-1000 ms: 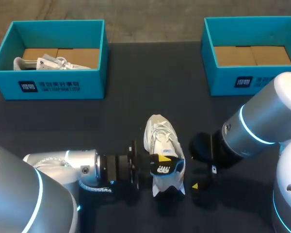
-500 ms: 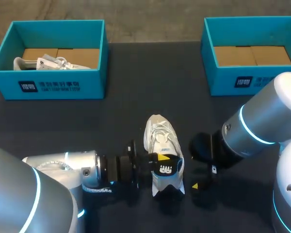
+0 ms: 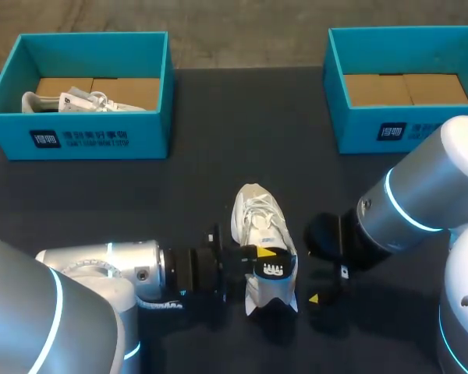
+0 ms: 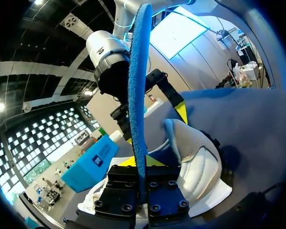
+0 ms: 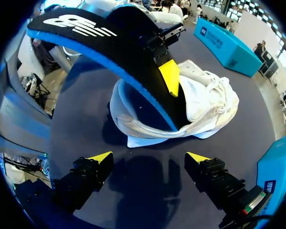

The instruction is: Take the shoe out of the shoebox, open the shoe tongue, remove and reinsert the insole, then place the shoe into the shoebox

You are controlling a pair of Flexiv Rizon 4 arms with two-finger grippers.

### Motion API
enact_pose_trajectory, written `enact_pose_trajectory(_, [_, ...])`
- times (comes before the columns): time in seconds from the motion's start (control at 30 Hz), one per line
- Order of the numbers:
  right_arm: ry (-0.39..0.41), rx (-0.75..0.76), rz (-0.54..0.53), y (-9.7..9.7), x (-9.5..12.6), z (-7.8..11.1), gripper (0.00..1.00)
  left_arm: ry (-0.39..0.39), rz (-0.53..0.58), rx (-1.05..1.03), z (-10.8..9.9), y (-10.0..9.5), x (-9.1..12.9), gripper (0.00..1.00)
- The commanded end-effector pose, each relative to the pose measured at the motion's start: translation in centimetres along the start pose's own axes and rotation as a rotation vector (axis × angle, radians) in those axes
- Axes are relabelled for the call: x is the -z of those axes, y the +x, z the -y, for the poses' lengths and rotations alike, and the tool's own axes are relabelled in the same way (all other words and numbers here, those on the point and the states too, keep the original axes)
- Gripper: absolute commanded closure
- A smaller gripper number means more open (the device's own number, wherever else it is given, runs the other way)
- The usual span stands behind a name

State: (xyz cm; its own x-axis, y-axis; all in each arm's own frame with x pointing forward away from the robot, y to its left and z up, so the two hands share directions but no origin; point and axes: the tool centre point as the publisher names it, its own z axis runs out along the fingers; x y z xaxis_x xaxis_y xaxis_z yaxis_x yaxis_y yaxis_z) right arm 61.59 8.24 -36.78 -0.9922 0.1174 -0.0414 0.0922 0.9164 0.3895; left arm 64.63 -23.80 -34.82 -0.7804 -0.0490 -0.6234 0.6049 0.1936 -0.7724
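Blue-foam insole [image 5: 109,47] pinched on edge by left gripper [image 4: 142,162], one end down in shoe [image 3: 257,214], which lies on table [image 3: 218,171]. Right gripper [image 5: 150,157] spread beside heel, touching nothing. Risk: unbraced shoe slides or tips; insole buckles.

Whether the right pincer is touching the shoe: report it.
Apart. The right wrist view shows a clear gap between the open right pincer and the shoe ahead of it.

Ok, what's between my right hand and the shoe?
Only bare table, in the right wrist view: the open right hand faces the shoe with nothing between.
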Motion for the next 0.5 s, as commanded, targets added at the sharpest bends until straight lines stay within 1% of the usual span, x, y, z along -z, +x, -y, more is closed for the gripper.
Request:
enact_pose_trajectory(0.03, [-0.001, 0.0, 0.002, 0.1, 0.0, 0.0, 0.0, -0.001, -0.002, 0.001, 0.3, 0.0, 0.4, 0.98])
enact_pose_trajectory(0.1, [-0.001, 0.0, 0.002, 0.1, 0.0, 0.0, 0.0, -0.002, -0.002, 0.003, 0.5, 0.1, 0.6, 0.86])
enact_pose_trajectory(0.13, [-0.001, 0.0, 0.002, 0.1, 0.0, 0.0, 0.0, -0.003, -0.002, 0.003, 0.5, 0.1, 0.6, 0.82])
enact_pose_trajectory(0.17, [-0.001, 0.0, 0.002, 0.1, 0.0, 0.0, 0.0, -0.003, -0.003, 0.004, 0.6, 0.1, 0.7, 0.81])
enact_pose_trajectory(0.2, [-0.001, 0.0, 0.002, 0.1, 0.0, 0.0, 0.0, -0.004, -0.002, 0.004, 0.6, 0.1, 0.8, 0.8])
enact_pose_trajectory(0.27, [-0.001, 0.0, 0.002, 0.1, 0.0, 0.0, 0.0, -0.004, -0.001, 0.012, 0.8, 0.1, 0.9, 0.87])
enact_pose_trajectory(0.3, [-0.001, 0.0, 0.002, 0.1, 0.0, 0.0, 0.0, -0.004, -0.001, 0.013, 0.9, 0.1, 0.9, 0.87])
enact_pose_trajectory(0.4, [-0.001, 0.0, 0.002, 0.1, 0.0, 0.0, 0.0, -0.006, -0.008, 0.012, 1.2, 0.2, 1.0, 0.84])
enact_pose_trajectory(0.5, [-0.001, 0.0, 0.002, 0.1, 0.0, 0.0, 0.0, -0.009, -0.011, 0.01, 1.4, 0.3, 1.1, 0.83])
